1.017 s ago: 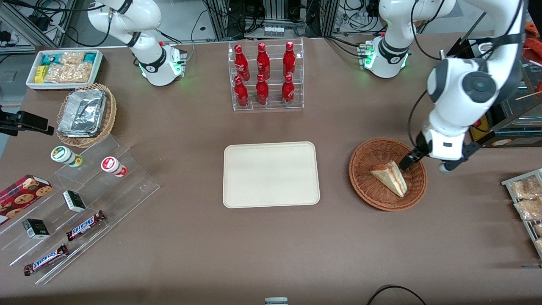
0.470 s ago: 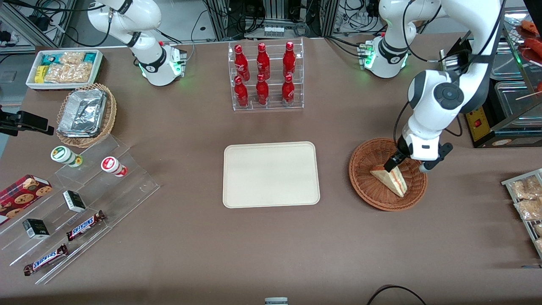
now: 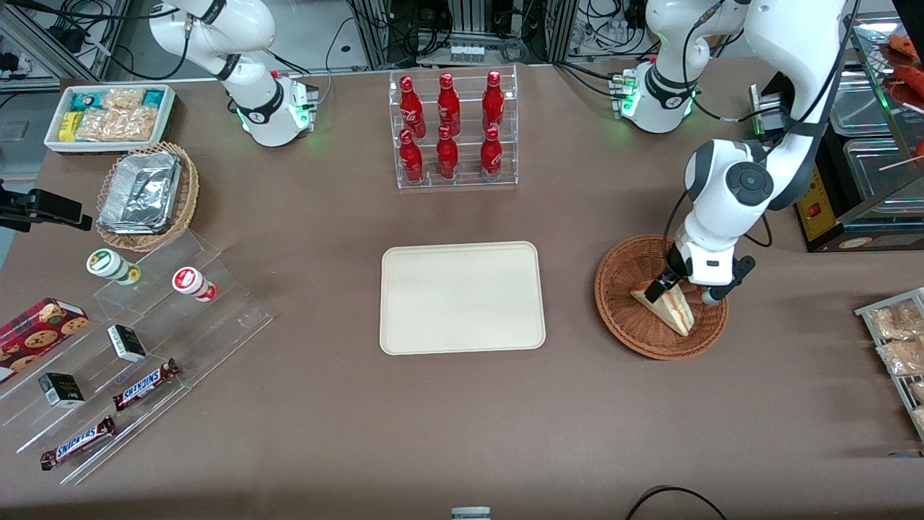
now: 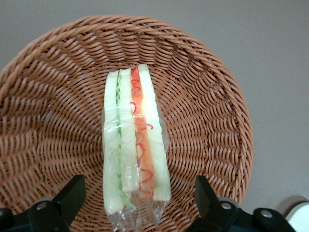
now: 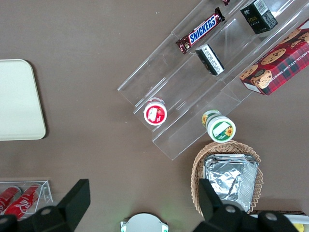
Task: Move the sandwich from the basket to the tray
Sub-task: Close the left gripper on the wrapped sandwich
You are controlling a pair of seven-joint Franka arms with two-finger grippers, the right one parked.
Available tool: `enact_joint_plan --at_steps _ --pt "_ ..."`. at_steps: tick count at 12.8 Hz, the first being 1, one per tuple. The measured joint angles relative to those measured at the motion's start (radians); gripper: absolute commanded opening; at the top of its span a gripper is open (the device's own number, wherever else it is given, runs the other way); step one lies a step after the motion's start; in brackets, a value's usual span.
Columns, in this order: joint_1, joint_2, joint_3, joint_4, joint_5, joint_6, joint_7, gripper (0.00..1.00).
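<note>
The sandwich [image 3: 668, 309], a wrapped triangular wedge of white bread with red and pale filling, lies in the reddish-brown wicker basket [image 3: 621, 318] toward the working arm's end of the table. In the left wrist view the sandwich [image 4: 135, 145] lies in the basket [image 4: 207, 121] between my two fingers. My gripper [image 3: 675, 285] is open, low over the basket, its fingertips [image 4: 72, 195] astride the sandwich's wide end without touching it. The cream-white tray [image 3: 462, 297] lies bare at the table's middle, beside the basket.
A clear rack of red bottles [image 3: 451, 130] stands farther from the front camera than the tray. A black warmer box [image 3: 859, 209] and a rack of snack packets [image 3: 899, 339] stand near the basket at the working arm's end. Stepped acrylic shelves [image 3: 137, 347] hold snacks toward the parked arm's end.
My gripper has come in from the basket's outer rim toward the tray and lowered over the sandwich's wide end. The sandwich and basket have not moved.
</note>
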Motion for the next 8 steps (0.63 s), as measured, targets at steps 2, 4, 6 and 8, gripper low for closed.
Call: enact_joint_plan --at_steps 2,4,6,8 --pt "0.001 0.017 0.002 0.000 0.000 0.015 0.000 0.00" --pt "0.003 0.022 0.004 0.000 0.006 0.017 0.000 0.00" --pt "0.005 0.022 0.005 0.002 0.044 0.017 0.000 0.00" --pt "0.007 0.007 0.006 0.018 0.076 -0.028 0.000 0.00"
